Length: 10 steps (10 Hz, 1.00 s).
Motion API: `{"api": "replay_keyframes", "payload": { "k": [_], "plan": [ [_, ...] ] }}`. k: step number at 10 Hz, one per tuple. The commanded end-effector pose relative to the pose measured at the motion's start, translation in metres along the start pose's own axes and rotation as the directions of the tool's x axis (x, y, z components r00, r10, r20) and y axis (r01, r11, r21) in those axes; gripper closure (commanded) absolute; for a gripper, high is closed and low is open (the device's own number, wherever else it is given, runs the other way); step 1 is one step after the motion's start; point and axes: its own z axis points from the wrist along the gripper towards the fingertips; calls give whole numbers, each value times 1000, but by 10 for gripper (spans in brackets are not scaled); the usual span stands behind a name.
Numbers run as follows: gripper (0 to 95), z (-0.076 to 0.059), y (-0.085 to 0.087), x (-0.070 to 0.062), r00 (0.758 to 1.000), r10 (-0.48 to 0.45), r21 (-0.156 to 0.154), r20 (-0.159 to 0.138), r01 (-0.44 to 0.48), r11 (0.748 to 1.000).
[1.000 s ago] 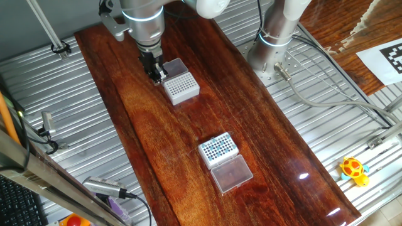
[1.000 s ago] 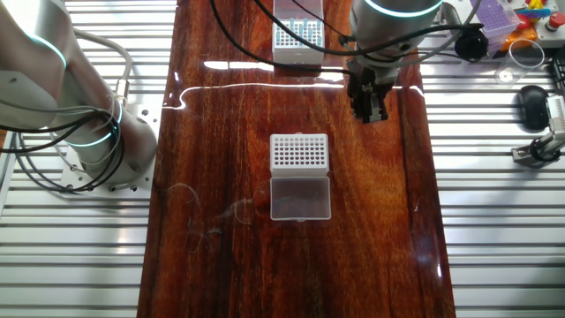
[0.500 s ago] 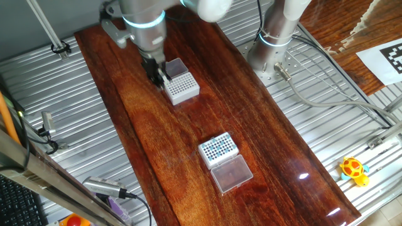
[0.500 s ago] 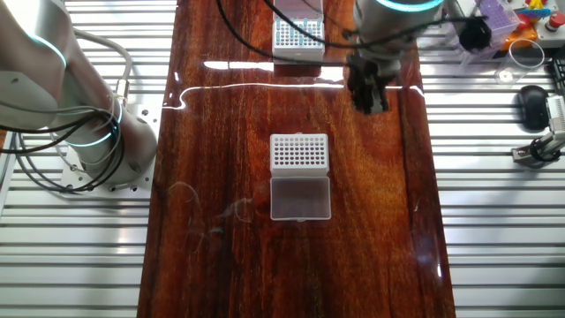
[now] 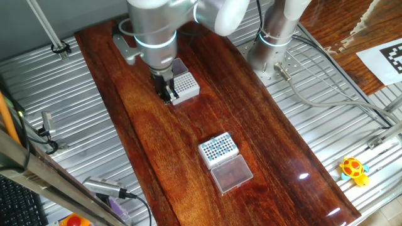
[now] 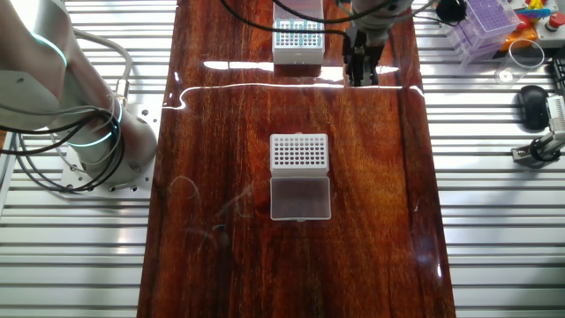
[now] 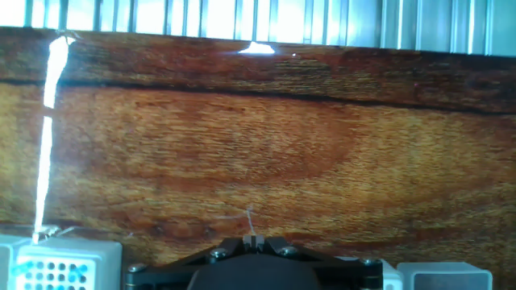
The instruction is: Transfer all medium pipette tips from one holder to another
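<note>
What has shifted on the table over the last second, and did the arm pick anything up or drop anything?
Only the arm moved: the gripper slid along the wooden board, off the empty rack and towards the rack with teal tips. No grab or release is visible, and the jaws are closed. Both racks and the clear lid stayed where they were.

One arm reaches over the table with its wrist vertical and the gripper (image 5: pixel 168 94) (image 6: pixel 360 74) (image 7: pixel 252 238) pointing straight down, its two dark fingers (image 5: pixel 169 91) drawn together so that the hand view shows their tips meeting with no visible gap between them.
</note>
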Motion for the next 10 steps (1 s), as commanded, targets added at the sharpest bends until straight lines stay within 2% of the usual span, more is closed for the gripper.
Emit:
{"api": "replay_keyframes", "payload": {
  "k": [1, 4, 7, 9, 10],
  "plan": [
    [950, -1, -1, 1, 1000, 3, 4, 1, -3, 1000],
    [950, -1, -1, 1, 1000, 27, -2, -6, -27, 1000],
    [950, -1, -1, 1, 998, -48, -35, -33, 47, 998],
    [950, -1, -1, 1, 997, -70, -51, -39, 68, 996],
    [950, -1, -1, 1, 992, -101, -37, -70, 98, 994]
  ]
}}
